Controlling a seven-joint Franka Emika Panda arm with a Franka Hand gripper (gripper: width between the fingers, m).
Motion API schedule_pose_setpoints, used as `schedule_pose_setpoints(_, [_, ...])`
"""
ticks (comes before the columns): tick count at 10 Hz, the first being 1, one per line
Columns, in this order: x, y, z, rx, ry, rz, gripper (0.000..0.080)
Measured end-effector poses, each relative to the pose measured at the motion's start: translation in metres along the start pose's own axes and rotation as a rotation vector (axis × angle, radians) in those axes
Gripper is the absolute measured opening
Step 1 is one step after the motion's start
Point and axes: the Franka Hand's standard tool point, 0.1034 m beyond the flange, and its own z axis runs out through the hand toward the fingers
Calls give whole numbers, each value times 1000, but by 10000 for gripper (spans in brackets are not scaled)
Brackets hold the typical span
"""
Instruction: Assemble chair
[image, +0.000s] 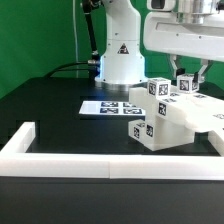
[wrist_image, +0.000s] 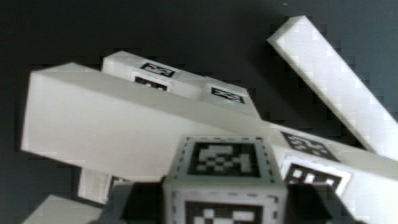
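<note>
— Gripper (image: 187, 75)?
— Down from above at the exterior view's right, fingers drawn in partway, pinching the top of an upright tagged white part (image: 186, 88) of the chair (image: 170, 115). Dark fingertips (image: 178, 76) pressed against either side of that part.
— Confirmed from the wrist?
— Partly. Tagged white block (wrist_image: 222, 170) at the wrist view's bottom middle, right at the camera, blurred dark shapes low at either side of it — probably the fingers, hard to tell. Contact itself not clear there.
— Location of the chair?
— On the black table (image: 50, 110), toward the exterior view's right, just inside the corner of the low white barrier wall (image: 60, 160). Blocky white pieces joined in a cluster, black-and-white square tags on several faces. One slab reaching out toward the exterior view's right edge.
— Resting or lifted?
— Lower blocks appear to sit on the table, close to the wall; touching the wall or not, cannot say.
— Anything else near?
— Marker board (image: 108, 106) flat on the table, just beside the chair on the exterior view's left, partly hidden behind it. White robot base (image: 120, 55) behind that. In the wrist view, a long white bar (wrist_image: 338, 85) running aslant beyond the chair parts.
— Containers?
— Only the wall bounding the work area; chair within, marker board beyond its open end.
</note>
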Motion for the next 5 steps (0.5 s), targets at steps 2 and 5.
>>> schedule_pose_setpoints(2, [-1, -1, 0, 3, -5, 123, 284])
schedule_pose_setpoints(5, [-3, -2, 0, 7, -12, 350, 284])
